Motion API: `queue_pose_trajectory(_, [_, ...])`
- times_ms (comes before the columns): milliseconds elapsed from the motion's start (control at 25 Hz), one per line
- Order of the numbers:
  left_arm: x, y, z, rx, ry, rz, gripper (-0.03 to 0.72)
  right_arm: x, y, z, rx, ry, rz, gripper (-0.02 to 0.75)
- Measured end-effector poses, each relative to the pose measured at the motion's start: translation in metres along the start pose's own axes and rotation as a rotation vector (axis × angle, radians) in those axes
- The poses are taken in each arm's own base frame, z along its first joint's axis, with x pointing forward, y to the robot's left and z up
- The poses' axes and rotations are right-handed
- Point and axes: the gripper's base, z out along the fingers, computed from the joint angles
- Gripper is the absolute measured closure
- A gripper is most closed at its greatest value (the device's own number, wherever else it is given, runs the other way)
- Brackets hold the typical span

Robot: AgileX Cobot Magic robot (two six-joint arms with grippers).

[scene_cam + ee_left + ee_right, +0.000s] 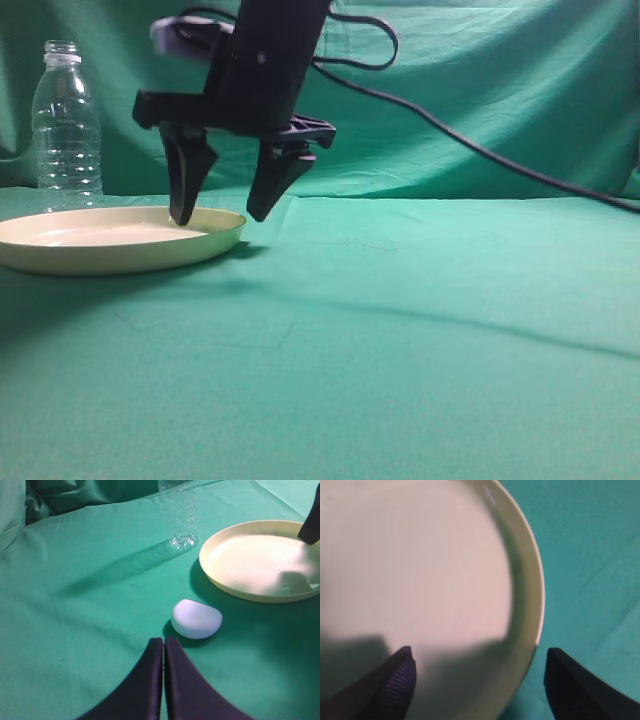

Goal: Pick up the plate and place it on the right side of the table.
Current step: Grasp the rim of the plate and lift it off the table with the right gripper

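Exterior view shows the right gripper (220, 215) hanging over the right-hand edge of the plate (115, 240), its jaws spread wide; one finger (186, 175) points down inside the rim with its tip at or just above the plate's floor, though whether it touches cannot be told; the other finger hangs outside the rim above the table (420, 330); nothing is clamped between them. The plate lies flat on the green cloth at the far left of this view; a clear plastic bottle (66, 120) stands upright behind it, near the backdrop; a black cable (480, 150) trails from the arm off to the right. Right wrist view confirms the straddle: the right gripper (477, 672) has the plate's rim (532, 585) running between its two dark fingertips, one over the pale floor of the plate, one over the cloth. Left wrist view shows the left gripper (163, 652) with its jaws pressed together and empty, low over the table (75, 630); just ahead of it lies a small white rounded object (196, 619); beyond that sits the plate (260, 560), with the bottle (179, 515) standing to its left, apart from it.
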Motion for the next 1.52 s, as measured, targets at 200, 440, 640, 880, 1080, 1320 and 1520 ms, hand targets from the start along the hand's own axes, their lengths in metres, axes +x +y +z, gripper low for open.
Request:
queue_pose_trajectory(200, [0.0,0.0,0.0,0.0,0.0,0.0,0.688,0.001,-0.006,0.019,0.036,-0.013,-0.026,0.251])
queue_pose_trajectory(440, [0.0,0.0,0.0,0.0,0.0,0.0,0.688,0.001,-0.008,0.027,0.048,-0.025,-0.032,0.353])
queue_pose_trajectory(640, [0.0,0.0,0.0,0.0,0.0,0.0,0.688,0.001,-0.009,0.031,0.057,-0.032,-0.036,0.523])
queue_pose_trajectory(880, [0.0,0.0,0.0,0.0,0.0,0.0,0.688,-0.007,-0.01,0.023,0.073,-0.029,0.013,0.67])
queue_pose_trajectory(1080, [0.0,0.0,0.0,0.0,0.0,0.0,0.688,-0.028,-0.016,-0.02,0.192,-0.018,0.022,0.738])
queue_pose_trajectory(1320, [0.0,0.0,0.0,0.0,0.0,0.0,0.688,-0.041,-0.026,-0.114,0.323,-0.09,0.019,0.738])
queue_pose_trajectory(1520, [0.0,0.0,0.0,0.0,0.0,0.0,0.688,-0.026,-0.068,-0.177,0.39,-0.068,0.14,0.738])
